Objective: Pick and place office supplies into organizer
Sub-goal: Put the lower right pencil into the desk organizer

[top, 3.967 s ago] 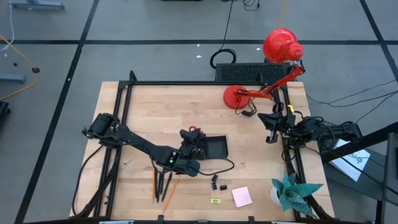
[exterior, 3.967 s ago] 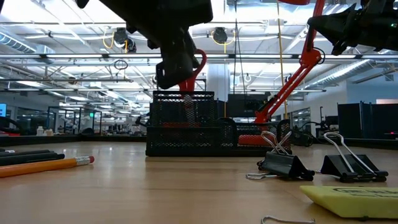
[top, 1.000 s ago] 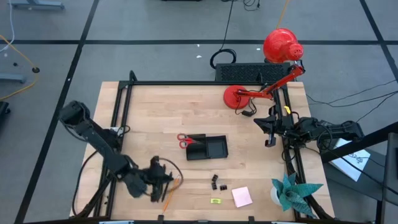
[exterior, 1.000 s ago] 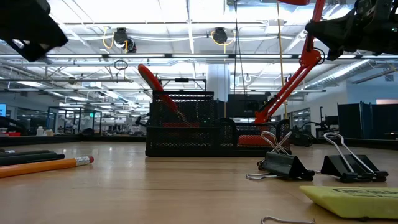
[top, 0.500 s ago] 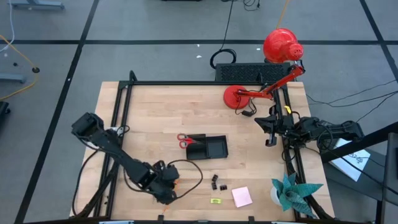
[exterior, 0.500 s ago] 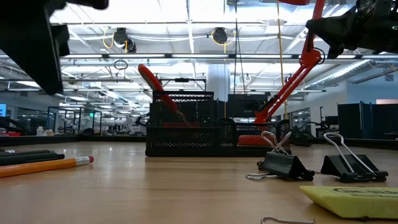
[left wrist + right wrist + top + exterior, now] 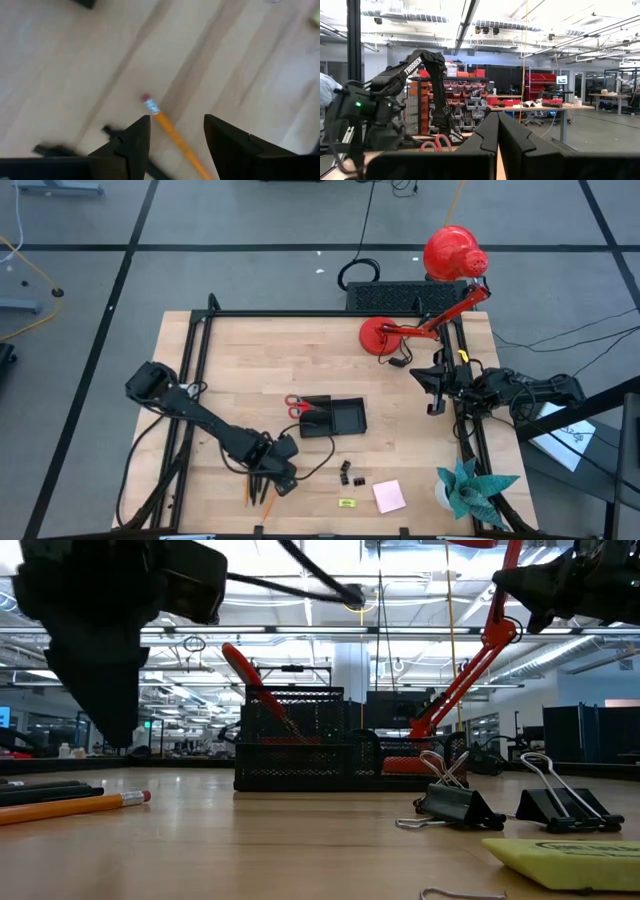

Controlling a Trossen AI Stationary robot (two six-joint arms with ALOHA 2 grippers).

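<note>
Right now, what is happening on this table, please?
The robot is sorting office supplies into the black organizer. The red-handled scissors already stand in it. The left gripper hovers over the orange pencil near the table's front edge, its fingers open on either side of it, not gripping. The binder clips, pink sticky-note pad and yellow-green piece lie on the table. The right gripper waits shut at the table's right edge.

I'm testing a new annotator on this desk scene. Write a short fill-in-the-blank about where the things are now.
1. The red-handled scissors already stand in the black ___.
2. The left end effector hovers with open fingers above an orange ___.
3. The pink sticky-note pad lies on the ___.
4. The right end effector's fingers are ___.

Missing words: organizer; pencil; table; shut
</note>
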